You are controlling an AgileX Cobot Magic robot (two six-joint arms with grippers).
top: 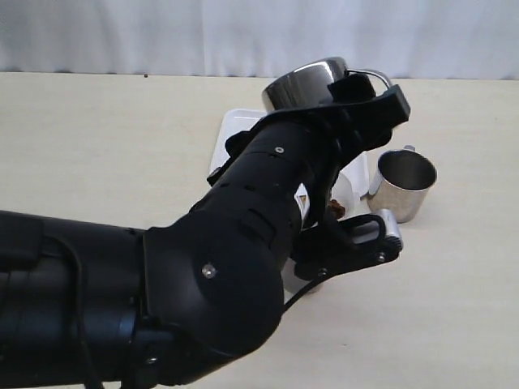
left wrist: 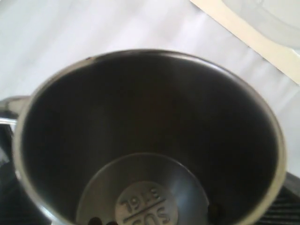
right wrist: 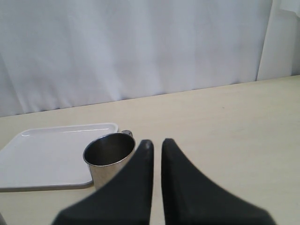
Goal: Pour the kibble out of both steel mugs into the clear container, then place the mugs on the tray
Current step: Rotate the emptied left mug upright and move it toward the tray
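My left gripper (top: pixel 357 91) is shut on one steel mug (top: pixel 304 81), held high and tipped on its side above the tray's far end. The left wrist view looks straight into this mug (left wrist: pixel 150 140): its dark inside is bare but for a few kibble pellets (left wrist: pixel 96 221) at the base edge. The clear container (top: pixel 350 185) is mostly hidden behind my left arm; some kibble (top: pixel 336 207) shows through it. The second steel mug (top: pixel 403 182) (right wrist: pixel 110 157) stands upright on the table right of the container. My right gripper (right wrist: pixel 156 143) hovers well away from it, shut and holding nothing.
The white tray (top: pixel 235 130) (right wrist: pixel 47 154) lies behind the container, partly covered by my left arm, with nothing seen on its visible part. A white curtain (top: pixel 162 32) runs along the table's far edge.
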